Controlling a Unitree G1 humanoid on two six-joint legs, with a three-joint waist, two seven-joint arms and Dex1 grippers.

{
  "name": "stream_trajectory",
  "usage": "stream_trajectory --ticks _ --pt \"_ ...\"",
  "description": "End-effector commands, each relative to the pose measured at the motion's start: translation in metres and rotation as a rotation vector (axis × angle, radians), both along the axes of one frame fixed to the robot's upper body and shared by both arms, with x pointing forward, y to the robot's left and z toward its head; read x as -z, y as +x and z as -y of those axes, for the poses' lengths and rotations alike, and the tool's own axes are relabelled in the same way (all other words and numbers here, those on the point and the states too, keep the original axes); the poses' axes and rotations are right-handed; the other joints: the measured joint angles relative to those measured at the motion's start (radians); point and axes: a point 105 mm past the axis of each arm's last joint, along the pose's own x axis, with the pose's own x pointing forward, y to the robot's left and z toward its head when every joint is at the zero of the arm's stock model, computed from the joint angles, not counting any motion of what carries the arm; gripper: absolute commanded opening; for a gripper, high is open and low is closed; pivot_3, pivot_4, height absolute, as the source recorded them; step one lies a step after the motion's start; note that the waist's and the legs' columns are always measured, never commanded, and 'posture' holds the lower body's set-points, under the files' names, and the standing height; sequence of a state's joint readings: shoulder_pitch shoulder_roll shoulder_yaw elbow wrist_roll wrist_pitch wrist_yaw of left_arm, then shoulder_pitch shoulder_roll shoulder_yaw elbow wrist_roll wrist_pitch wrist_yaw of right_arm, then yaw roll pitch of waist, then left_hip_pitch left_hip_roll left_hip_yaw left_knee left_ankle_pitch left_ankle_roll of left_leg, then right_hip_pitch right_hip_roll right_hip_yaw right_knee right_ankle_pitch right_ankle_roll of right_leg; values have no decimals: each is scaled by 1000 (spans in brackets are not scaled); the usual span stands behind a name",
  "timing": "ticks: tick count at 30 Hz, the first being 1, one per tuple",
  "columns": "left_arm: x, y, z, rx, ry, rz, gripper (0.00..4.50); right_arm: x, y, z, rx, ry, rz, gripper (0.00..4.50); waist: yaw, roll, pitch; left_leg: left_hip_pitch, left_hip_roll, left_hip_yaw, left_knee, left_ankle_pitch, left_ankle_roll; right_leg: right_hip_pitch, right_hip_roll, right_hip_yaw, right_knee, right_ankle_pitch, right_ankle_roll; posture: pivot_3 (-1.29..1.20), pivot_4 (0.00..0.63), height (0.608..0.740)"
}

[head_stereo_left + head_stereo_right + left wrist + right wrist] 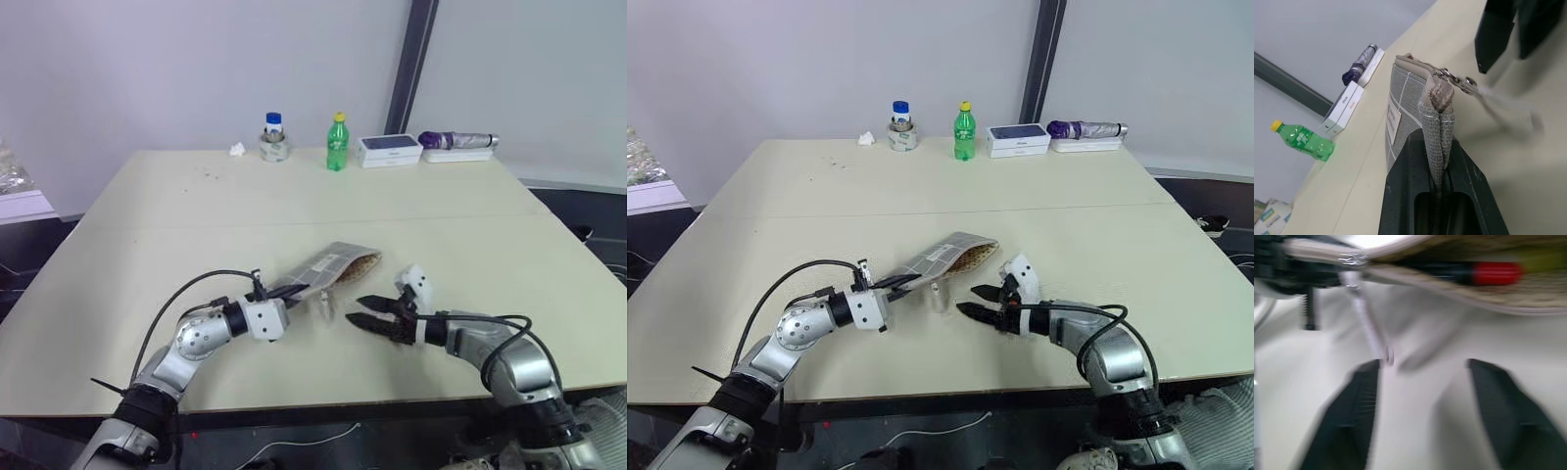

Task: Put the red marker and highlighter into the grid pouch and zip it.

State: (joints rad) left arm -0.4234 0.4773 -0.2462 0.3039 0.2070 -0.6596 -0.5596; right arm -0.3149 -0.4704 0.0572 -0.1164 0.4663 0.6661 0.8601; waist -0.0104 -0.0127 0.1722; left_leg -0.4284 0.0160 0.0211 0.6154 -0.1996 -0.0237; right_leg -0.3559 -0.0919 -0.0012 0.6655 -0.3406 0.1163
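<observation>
Grid pouch (pixel 328 269) lies mid-table, mouth open, one end lifted off the surface. Red marker (pixel 1476 273) inside, with something yellow beside it. Left gripper (pixel 1442 169) pinches the pouch's end seam by the zipper. Right gripper (pixel 364 311) just beside the pouch, fingers spread wide, empty. Green bottle (pixel 337 143) at far edge.

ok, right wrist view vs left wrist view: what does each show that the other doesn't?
Right wrist: the red marker lying inside the open mouth of the grid pouch, something yellow beside it, and the right hand with its fingers spread, holding nothing.

Left wrist: the left hand shut on the grid pouch's end, the pouch's white label, the green bottle and the white boxes at the table's far edge.

Both: the pouch, its zipper pull and the table.
</observation>
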Motion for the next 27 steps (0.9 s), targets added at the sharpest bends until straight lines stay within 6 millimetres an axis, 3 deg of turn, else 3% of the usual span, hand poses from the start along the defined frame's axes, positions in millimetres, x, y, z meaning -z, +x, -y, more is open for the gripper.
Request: stream_trajectory --ticks 1,13,16,22,27 --pt "-12 1 0 7 -8 51 0 -13 2 -16 -2 48 48 3964 -1 0 0 0 0 0 0 0 0 0 0 0 0 0 0 0 150 740" --pt "-11 0 2 15 -6 53 0 -25 10 -53 -34 133 48 3964 1 0 0 0 0 0 0 0 0 0 0 0 0 0 0 0 150 740" --pt "-10 -1 2 13 -4 52 0 -25 13 -57 -24 126 52 3259 1 0 0 0 0 0 0 0 0 0 0 0 0 0 0 0 150 740" --pt "-8 -2 1 13 3 53 0 -12 9 -46 -31 51 55 121 0 0 0 0 0 0 0 0 0 0 0 0 0 0 0 0 150 740" --pt "-4 -3 -4 9 17 39 0 -15 20 -18 30 -2 89 53 0 0 0 0 -1 0 0 0 0 -1 0 0 0 0 0 0 150 740"
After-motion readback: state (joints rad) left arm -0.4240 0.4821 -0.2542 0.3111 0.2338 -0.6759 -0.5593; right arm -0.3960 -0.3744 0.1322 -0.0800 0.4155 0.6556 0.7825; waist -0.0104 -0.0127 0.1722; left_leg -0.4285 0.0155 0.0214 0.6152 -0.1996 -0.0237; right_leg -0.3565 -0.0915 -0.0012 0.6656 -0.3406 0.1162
